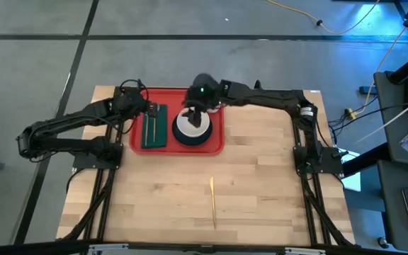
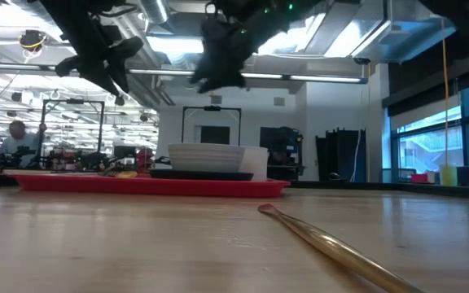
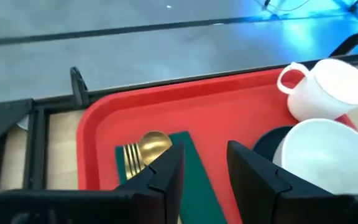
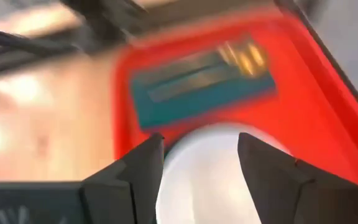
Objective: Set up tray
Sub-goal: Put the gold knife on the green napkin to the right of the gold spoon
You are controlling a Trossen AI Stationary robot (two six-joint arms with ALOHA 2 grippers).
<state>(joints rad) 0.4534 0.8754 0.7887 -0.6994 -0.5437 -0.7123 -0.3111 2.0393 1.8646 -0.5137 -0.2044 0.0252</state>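
Observation:
The red tray point(image 1: 172, 99) lies at the table's far middle. On its left part rests a dark green napkin point(image 1: 154, 131) carrying a gold fork point(image 3: 131, 158) and gold spoon point(image 3: 154, 144). To the right, a white bowl point(image 1: 190, 127) sits on a dark plate point(image 3: 266, 142), with a white mug point(image 3: 328, 87) behind it on the tray. My left gripper point(image 3: 207, 155) hovers open above the napkin's far end point(image 1: 149, 108). My right gripper point(image 4: 201, 143) hovers open above the bowl point(image 4: 204, 174), covering the mug in the high view. In the low view both grippers hang clear of the tray point(image 2: 137, 185).
A long gold utensil point(image 1: 212, 202) lies alone on the bare wood toward the table's near edge, also seen in the low view point(image 2: 332, 244). Wide wooden surface stretches between it and the tray. The arms' bases stand at the table's left and right edges.

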